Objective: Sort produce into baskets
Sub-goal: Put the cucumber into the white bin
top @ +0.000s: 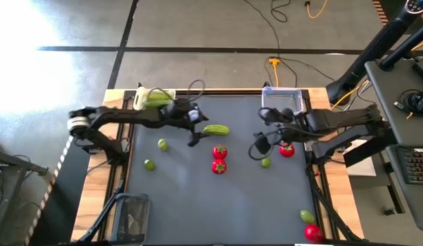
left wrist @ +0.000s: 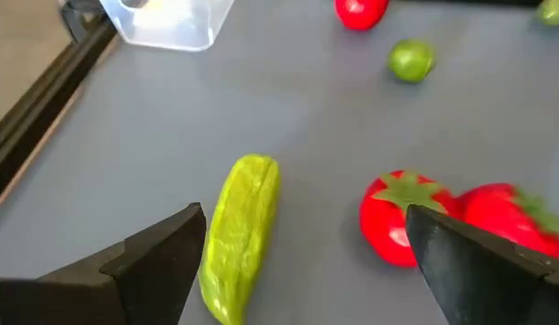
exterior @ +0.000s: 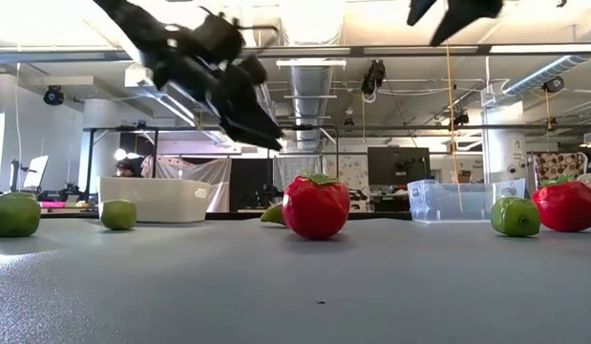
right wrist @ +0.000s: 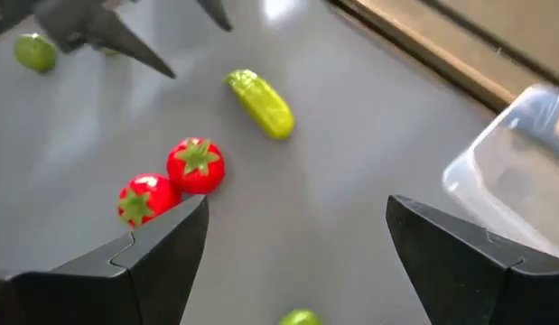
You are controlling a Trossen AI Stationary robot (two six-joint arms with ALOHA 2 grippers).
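Note:
A long green cucumber point(top: 216, 129) lies on the grey mat, and it also shows in the left wrist view point(left wrist: 241, 233). My left gripper point(top: 197, 130) hangs open just left of it and above it, clear of the mat in the low view point(exterior: 249, 117); the cucumber lies ahead, nearer one finger point(left wrist: 157, 262). Two tomatoes point(top: 219, 152) point(top: 219, 166) lie one behind the other just nearer. My right gripper point(top: 257, 134) is open and empty above the mat, near a lime point(top: 266, 162) and a third tomato point(top: 286, 149). A second cucumber lies in the white basket point(top: 139, 102).
The clear bluish basket point(top: 283, 99) stands at the far right and the dark basket point(top: 132, 212) at the near left corner. Two limes point(top: 162, 144) point(top: 149, 164) lie on the left of the mat. A lime point(top: 306, 216) and a tomato point(top: 313, 232) lie at the near right corner.

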